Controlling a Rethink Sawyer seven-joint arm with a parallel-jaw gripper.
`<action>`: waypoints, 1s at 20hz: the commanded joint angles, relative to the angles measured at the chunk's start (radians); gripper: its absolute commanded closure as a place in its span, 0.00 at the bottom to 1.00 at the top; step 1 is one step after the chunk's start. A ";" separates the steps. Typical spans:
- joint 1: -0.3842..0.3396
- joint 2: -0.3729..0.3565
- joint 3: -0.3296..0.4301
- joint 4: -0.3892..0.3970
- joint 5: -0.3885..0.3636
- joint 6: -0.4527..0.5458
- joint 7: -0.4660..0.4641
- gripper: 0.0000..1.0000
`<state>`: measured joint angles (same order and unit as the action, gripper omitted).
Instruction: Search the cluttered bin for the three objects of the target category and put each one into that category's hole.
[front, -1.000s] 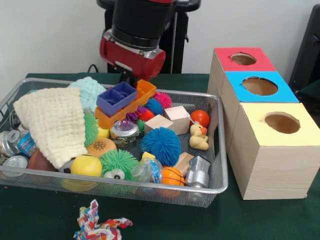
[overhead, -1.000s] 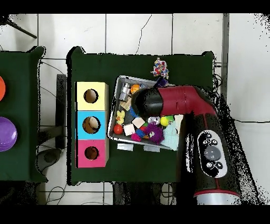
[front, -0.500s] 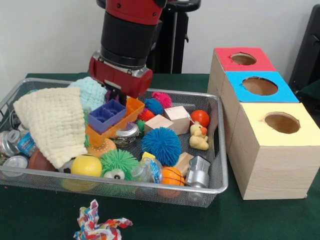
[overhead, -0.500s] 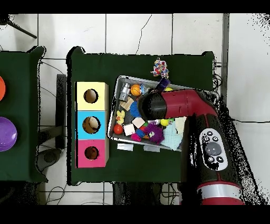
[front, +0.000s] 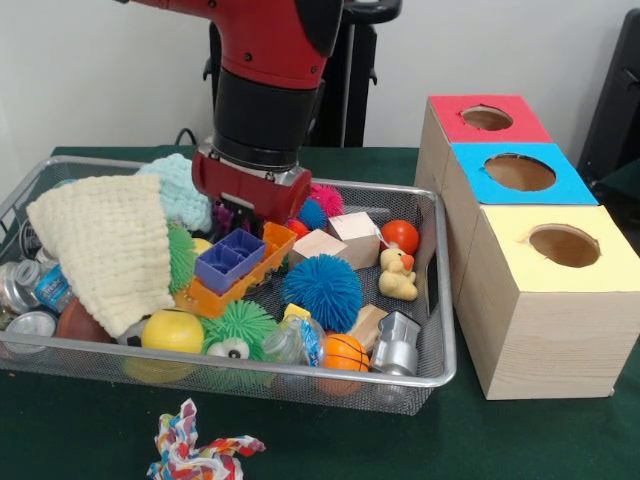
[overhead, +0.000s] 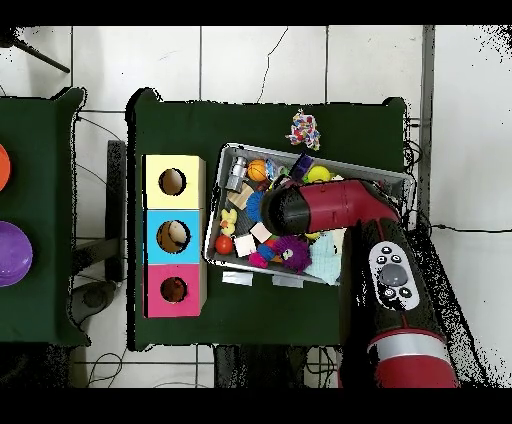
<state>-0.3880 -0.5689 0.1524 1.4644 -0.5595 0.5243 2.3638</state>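
Front view, operator: wire bin (front: 440, 345) fills lower left of frame, three hole boxes at right: red box (front: 470, 125), blue box (front: 500, 185), yellow box (front: 545, 300). Arm's gripper (front: 240, 215) sits upper centre of bin; you cannot tell its state, fingers hidden. Orange-and-purple block tray (front: 235, 265) lies tilted just below gripper, contact unclear. Blue spiky ball (front: 320, 290) right of tray.

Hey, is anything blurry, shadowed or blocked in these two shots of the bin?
Front view: evenly lit and sharp; the arm hides its own tip behind the orange and purple block tray. Overhead view: the arm covers the middle of the wire bin.
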 joint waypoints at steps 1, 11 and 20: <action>-0.010 0.036 -0.017 0.077 -0.063 -0.028 -0.050 1.00; -0.038 0.027 -0.019 0.097 -0.058 -0.035 -0.073 1.00; -0.042 0.021 -0.024 0.095 -0.068 -0.026 -0.095 0.00</action>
<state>-0.4025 -0.5577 0.1166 1.4885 -0.5591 0.5241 2.3638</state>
